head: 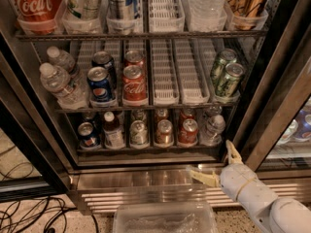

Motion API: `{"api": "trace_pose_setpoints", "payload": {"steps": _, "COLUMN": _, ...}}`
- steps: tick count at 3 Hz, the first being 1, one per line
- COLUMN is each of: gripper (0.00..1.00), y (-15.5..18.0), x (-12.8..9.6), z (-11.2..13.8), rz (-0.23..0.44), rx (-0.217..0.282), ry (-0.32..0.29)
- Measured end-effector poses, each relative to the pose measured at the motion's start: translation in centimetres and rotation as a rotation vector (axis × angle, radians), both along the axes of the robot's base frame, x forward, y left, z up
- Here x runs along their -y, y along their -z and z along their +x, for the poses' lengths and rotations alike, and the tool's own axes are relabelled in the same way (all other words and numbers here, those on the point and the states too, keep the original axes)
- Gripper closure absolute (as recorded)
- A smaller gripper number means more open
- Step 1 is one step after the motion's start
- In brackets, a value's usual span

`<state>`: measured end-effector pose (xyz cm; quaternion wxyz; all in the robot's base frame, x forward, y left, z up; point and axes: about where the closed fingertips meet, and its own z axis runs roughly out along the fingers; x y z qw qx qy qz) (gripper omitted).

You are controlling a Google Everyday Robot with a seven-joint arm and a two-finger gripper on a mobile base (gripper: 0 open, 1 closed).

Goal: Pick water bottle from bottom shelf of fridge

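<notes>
The fridge (pixel 141 181) stands open, with racks of drinks above a shiny steel base. On the bottom shelf (pixel 146 149) the small clear ribbed water bottle (pixel 213 129) with a white cap stands at the far right, with another clear bottle behind it. My gripper (pixel 218 164) is open and empty. It hangs in front of the steel base, just below and slightly right of the water bottle, apart from it. One pale finger (pixel 233 152) points up toward the shelf edge and the other points left.
Left of the water bottle the bottom shelf holds red cans (pixel 187 131), silver cans (pixel 138 132), a white-capped dark-drink bottle (pixel 113 130) and a blue can (pixel 87 135). The black door frame (pixel 272 110) runs close on the right. A clear plastic bin (pixel 165 219) and cables (pixel 29 212) lie on the floor.
</notes>
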<state>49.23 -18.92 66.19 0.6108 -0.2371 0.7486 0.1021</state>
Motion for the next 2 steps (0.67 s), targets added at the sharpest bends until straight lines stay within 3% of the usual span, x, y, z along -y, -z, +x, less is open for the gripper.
{"api": "trace_pose_setpoints", "payload": {"steps": 2, "gripper": 0.1, "y": -0.41, "x": 0.57, "z": 1.39, "rz": 0.0, "rx": 0.084, "ry": 0.047}}
